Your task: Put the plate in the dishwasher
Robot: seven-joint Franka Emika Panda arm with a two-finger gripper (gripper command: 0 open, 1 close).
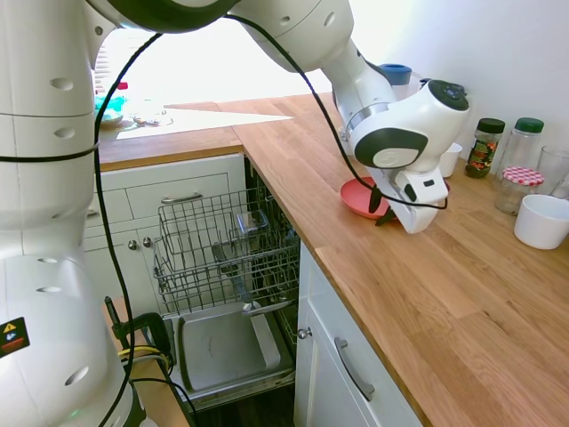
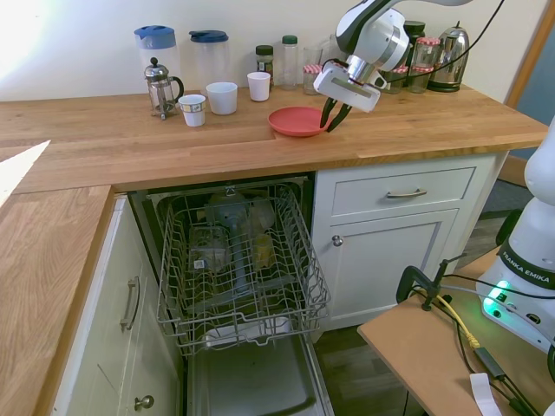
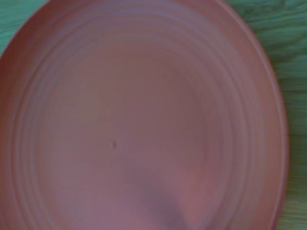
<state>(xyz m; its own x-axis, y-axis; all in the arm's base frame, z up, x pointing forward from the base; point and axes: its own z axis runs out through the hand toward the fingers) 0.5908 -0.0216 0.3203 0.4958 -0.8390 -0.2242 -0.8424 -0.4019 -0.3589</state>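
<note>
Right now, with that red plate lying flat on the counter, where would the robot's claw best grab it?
By the raised rim, from above: the plate lies flat and shallow, so only its edge offers a pinch. The gripper already sits at the rim nearest the kettle side.

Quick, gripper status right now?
Gripper: open, fingers straddling the rim of the coral-red round plastic plate on the wooden countertop; not yet closed.

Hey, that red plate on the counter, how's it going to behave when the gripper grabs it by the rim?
The plate looks thin and shallow, so probably light. Its smooth surface with faint rings may slip between the fingers. It lies flat on the counter, so it's unlikely to roll, but held by one edge in the gripper it may droop or swing.
</note>
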